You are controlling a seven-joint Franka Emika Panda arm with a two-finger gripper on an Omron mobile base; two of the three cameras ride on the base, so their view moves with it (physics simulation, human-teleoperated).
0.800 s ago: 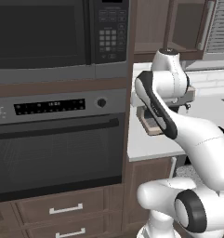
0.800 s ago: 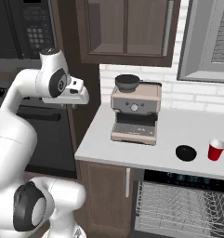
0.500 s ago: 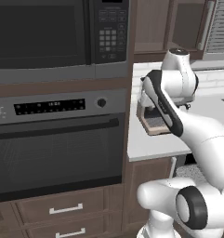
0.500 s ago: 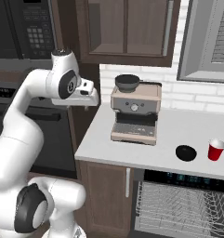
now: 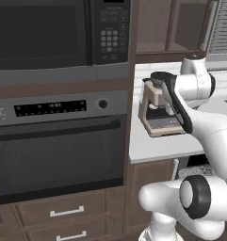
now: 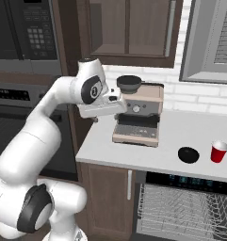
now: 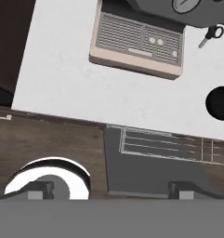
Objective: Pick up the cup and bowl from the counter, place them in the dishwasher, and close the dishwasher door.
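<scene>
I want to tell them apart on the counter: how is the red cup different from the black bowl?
The cup is bright red with a white inside; the bowl is black all over. The cup stands tall and narrow; the bowl sits low and round. The cup is farther from the coffee machine than the bowl. Both rest upright on the counter, above the open dishwasher.

On the desk (image 6: pixel 148 155), the bowl (image 6: pixel 188 155) sits just left of the cup (image 6: pixel 219 151), both right of the coffee machine (image 6: pixel 137 117). The dishwasher (image 6: pixel 190 207) lies below them, its rack (image 6: pixel 181 214) pulled out; the oven (image 5: pixel 58 141) stands left of the desk.
</scene>
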